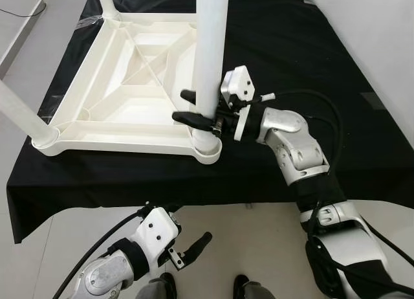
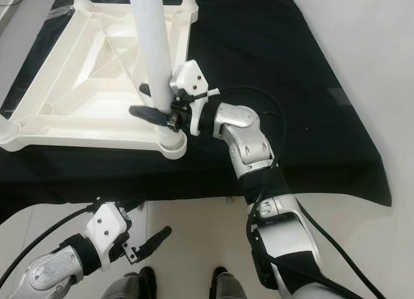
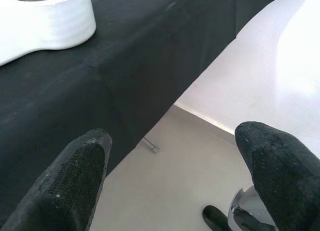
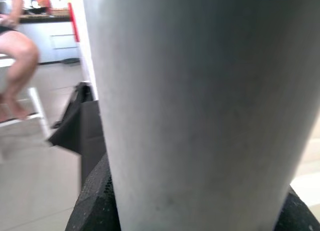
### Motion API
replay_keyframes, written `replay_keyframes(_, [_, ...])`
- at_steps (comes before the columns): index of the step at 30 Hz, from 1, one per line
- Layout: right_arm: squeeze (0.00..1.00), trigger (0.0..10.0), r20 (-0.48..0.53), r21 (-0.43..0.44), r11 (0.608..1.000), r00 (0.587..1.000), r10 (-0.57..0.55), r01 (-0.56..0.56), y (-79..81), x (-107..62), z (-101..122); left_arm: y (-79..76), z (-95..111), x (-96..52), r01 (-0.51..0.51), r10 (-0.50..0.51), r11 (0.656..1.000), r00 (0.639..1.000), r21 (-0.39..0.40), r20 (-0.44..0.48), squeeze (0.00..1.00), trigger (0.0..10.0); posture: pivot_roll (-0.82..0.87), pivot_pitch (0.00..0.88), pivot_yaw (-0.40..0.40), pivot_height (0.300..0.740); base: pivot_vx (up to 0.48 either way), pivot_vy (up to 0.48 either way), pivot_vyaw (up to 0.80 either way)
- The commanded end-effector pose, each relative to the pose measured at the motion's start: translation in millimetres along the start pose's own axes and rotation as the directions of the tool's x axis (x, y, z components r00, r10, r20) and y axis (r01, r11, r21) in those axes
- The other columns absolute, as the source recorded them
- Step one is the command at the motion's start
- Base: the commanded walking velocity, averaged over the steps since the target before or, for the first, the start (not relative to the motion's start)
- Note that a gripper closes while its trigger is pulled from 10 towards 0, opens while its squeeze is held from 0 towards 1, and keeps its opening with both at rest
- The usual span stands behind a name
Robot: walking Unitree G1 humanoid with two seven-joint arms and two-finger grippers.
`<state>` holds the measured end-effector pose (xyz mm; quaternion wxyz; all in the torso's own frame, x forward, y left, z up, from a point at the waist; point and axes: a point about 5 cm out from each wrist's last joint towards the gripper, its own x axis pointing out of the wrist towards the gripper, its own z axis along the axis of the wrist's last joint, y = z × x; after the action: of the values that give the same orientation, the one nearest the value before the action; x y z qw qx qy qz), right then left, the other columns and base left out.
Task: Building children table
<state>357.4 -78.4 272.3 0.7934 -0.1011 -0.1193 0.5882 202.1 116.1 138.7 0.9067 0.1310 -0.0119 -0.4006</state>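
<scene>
A white plastic table top (image 1: 116, 142) lies upside down on a table covered with black cloth (image 1: 310, 66). White legs stand upright in its corner sockets: one near right (image 1: 210, 46), one near left (image 1: 19, 111) and one far left (image 1: 107, 1). My right gripper (image 1: 182, 107) is shut on the near-right leg just above its socket (image 1: 208, 148). In the right wrist view that leg (image 4: 200, 106) sits close up between the black pads (image 4: 95, 206). My left gripper (image 1: 191, 226) hangs open just out from the table's front edge, fingers (image 3: 70, 181) spread over the floor.
The black cloth drapes over the table's front edge (image 1: 162, 199), and my feet (image 1: 246, 287) stand on pale floor just before it. Pale floor flanks the table on the left, a white wall on the right. A seated person (image 4: 15, 56) shows far off in the right wrist view.
</scene>
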Motion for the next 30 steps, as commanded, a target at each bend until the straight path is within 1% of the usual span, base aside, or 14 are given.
replay_keyframes(1, [0.0, 0.4, 0.019, 0.032, 0.998, 0.998, 0.053, -0.054, 3.8, -3.0, -2.8, -5.1, -0.3, -3.7, 0.018, -0.018, 1.0, 1.0, -0.001, -0.01, 0.0, 10.0, 0.06, 0.287, 0.0, 0.74, 0.0, 0.0, 0.0])
replay_keyframes(2, [0.0, 0.4, 0.019, 0.032, 0.998, 0.998, 0.053, -0.054, 3.8, -3.0, -2.8, -5.1, -0.3, -3.7, 0.018, -0.018, 1.0, 1.0, -0.001, -0.01, 0.0, 10.0, 0.06, 0.287, 0.0, 0.74, 0.0, 0.0, 0.0])
replay_keyframes(3, [0.0, 10.0, 0.033, 0.043, 0.996, 0.996, 0.08, -0.081, 5.3, -3.5, -3.5, -6.0, 1.0, -4.8, 0.017, -0.017, 1.0, 1.0, 0.004, -0.008, 0.0, 10.0, 0.06, 0.298, -0.001, 0.74, 0.0, 0.0, 0.0])
replay_keyframes(6, [0.0, 10.0, 0.047, 0.063, 0.991, 0.993, 0.111, -0.114, 7.9, -3.5, -6.7, -8.0, 3.6, -7.4, 0.012, -0.012, 1.0, 1.0, 0.012, -0.006, 0.0, 10.0, 0.07, 0.31, -0.002, 0.74, 0.0, 0.0, 0.0])
replay_keyframes(8, [0.0, 10.0, 0.03, 0.072, 0.989, 0.992, 0.126, -0.128, 11.0, -0.8, -15.3, -10.0, 6.0, -10.8, -0.004, 0.005, 1.0, 1.0, 0.03, -0.009, 0.0, 10.0, 0.08, 0.331, -0.002, 0.74, 0.0, 0.0, 0.0])
replay_keyframes(10, [0.0, 10.0, 0.021, 0.073, 0.989, 0.992, 0.126, -0.127, 11.9, 0.5, -18.1, -11.0, 7.0, -12.4, -0.011, 0.012, 0.999, 1.0, 0.037, -0.01, 0.0, 10.0, 0.09, 0.337, -0.003, 0.74, 0.0, 0.0, 0.0])
replay_keyframes(15, [0.0, 10.0, -0.008, 0.106, 0.993, 0.999, 0.045, -0.044, 0.6, 4.2, -24.3, -11.6, 12.9, -18.7, -0.083, 0.084, 0.995, 0.996, 0.054, -0.009, 0.0, 10.0, 0.1, 0.364, -0.007, 0.74, 0.0, 0.0, 0.0])
replay_keyframes(16, [0.0, 10.0, -0.008, 0.106, 0.993, 0.999, 0.045, -0.044, 0.6, 4.2, -24.3, -11.6, 12.9, -18.7, -0.083, 0.084, 0.995, 0.996, 0.054, -0.009, 0.0, 10.0, 0.1, 0.364, -0.007, 0.74, 0.0, 0.0, 0.0])
replay_keyframes(17, [0.0, 10.0, -0.012, 0.117, 0.993, 1.0, 0.019, -0.017, -4.2, 3.4, -23.9, -11.0, 14.8, -21.1, -0.12, 0.121, 0.991, 0.993, 0.062, -0.006, 0.0, 10.0, 0.11, 0.371, -0.008, 0.74, 0.0, 0.0, 0.0])
replay_keyframes(18, [0.0, 10.0, -0.012, 0.117, 0.993, 1.0, 0.019, -0.017, -4.2, 3.4, -23.9, -11.0, 14.8, -21.1, -0.12, 0.121, 0.991, 0.993, 0.062, -0.006, 0.0, 10.0, 0.11, 0.371, -0.008, 0.74, 0.0, 0.0, 0.0])
replay_keyframes(19, [0.0, 10.0, -0.014, 0.123, 0.992, 1.0, 0.005, -0.003, -6.9, 2.4, -23.3, -11.2, 16.6, -23.6, -0.147, 0.148, 0.987, 0.989, 0.068, -0.004, 0.0, 10.0, 0.11, 0.378, -0.011, 0.74, 0.0, 0.0, 0.0])
replay_keyframes(22, [0.0, 10.0, -0.018, 0.132, 0.991, 1.0, 0.019, -0.016, -8.0, 0.9, -22.5, -13.4, 19.1, -27.1, -0.172, 0.173, 0.982, 0.985, 0.082, -0.003, 0.0, 10.0, 0.12, 0.389, -0.012, 0.74, 0.0, 0.0, 0.0])
replay_keyframes(25, [0.0, 10.0, -0.032, 0.133, 0.99, 0.998, 0.057, -0.052, -5.9, 0.5, -24.5, -16.9, 19.5, -28.5, -0.169, 0.171, 0.981, 0.985, 0.091, -0.007, 0.0, 10.0, 0.12, 0.393, -0.012, 0.74, 0.0, 0.0, 0.0])
replay_keyframes(30, [0.0, 10.0, -0.04, 0.132, 0.989, 0.997, 0.064, -0.058, -6.7, -0.7, -26.1, -19.1, 19.1, -29.5, -0.169, 0.17, 0.982, 0.985, 0.088, -0.011, 0.0, 10.0, 0.12, 0.402, -0.012, 0.74, 0.0, 0.0, 0.0])
